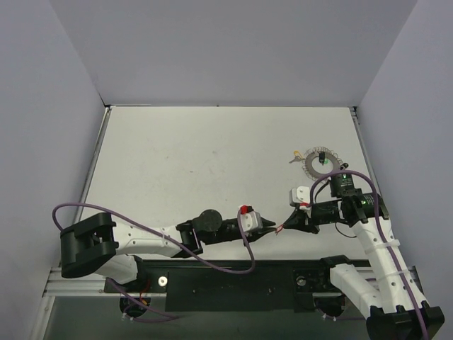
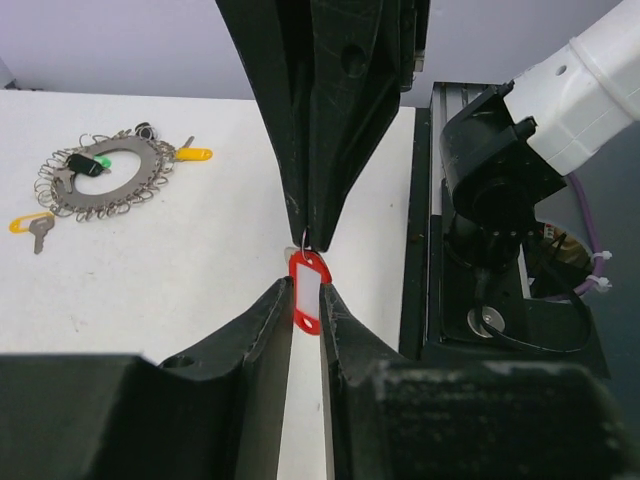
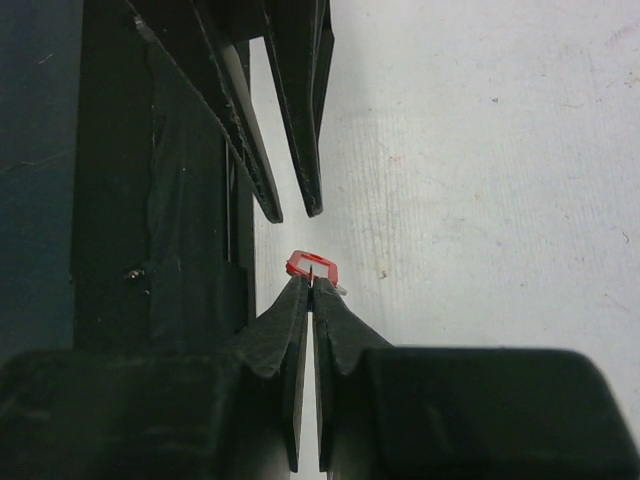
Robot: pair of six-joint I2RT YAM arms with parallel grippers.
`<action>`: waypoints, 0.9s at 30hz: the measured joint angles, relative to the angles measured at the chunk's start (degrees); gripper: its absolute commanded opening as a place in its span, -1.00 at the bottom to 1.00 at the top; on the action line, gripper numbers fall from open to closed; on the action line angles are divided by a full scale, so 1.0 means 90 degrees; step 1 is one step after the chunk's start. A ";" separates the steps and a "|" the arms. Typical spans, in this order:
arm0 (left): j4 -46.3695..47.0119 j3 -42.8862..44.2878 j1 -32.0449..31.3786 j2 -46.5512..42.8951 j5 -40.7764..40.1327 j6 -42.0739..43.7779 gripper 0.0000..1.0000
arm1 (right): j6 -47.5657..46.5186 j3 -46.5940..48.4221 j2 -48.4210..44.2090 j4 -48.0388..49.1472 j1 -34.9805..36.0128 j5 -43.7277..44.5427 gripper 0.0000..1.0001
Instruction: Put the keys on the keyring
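Pale grey walls [image 1: 226, 49] enclose a white surface [image 2: 200, 290]; the work is held above its near edge, just beside the black mounting frame [image 2: 420, 260]. A small key with a red plastic head [image 3: 310, 266] is pinched at its top wire loop by the right claw [image 2: 305, 235], whose jaws are fully closed on it. The left claw [image 2: 306, 300] is set from the opposite side, its jaws narrowly open and just short of the red head; they do not yet press on it. The step is judged to be a hand-over or regrip of the red key between the claws. To do it well, the flat faces of the head should be squarely clamped low down, the wire loop left exposed for threading, and the right claw's hold released only once the left grip is firm. The silvery coiled keyring [image 2: 140, 170] lies on the surface well apart, further in on the right arm's side, with a green-headed key [image 2: 95, 163] on it. One yellow-headed key [image 2: 195, 155] lies just beside the ring, another [image 2: 30, 225] near it, loose. The closeness of the two claw tips and of the frame is noted as the main constraint on movement.
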 measured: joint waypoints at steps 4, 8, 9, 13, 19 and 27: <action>0.0058 0.0134 0.0000 0.0194 0.0005 0.0155 -0.49 | -0.0202 -0.0005 -0.0002 -0.0138 0.0000 -0.0053 -1.00; 0.0080 0.0197 0.0000 0.0316 0.0002 0.0260 -0.49 | -0.0323 -0.0005 -0.0002 -0.0223 0.0000 -0.0095 -1.00; 0.0085 0.0199 0.0000 0.0335 0.0005 0.0274 -0.49 | -0.0347 -0.0005 -0.0002 -0.0236 0.0000 -0.0095 -1.00; 0.0090 0.0262 0.0000 0.0423 0.0036 0.0287 -0.49 | -0.0420 -0.0005 -0.0002 -0.0260 0.0000 -0.0097 -1.00; 0.0109 0.0376 0.0000 0.0532 0.0158 0.0284 -0.49 | -0.0457 -0.0007 0.0000 -0.0262 -0.0005 -0.0100 -1.00; 0.0160 0.0398 0.0000 0.0648 0.0316 0.0270 -0.48 | -0.0459 -0.0032 0.0002 -0.0265 -0.0005 -0.0146 -1.00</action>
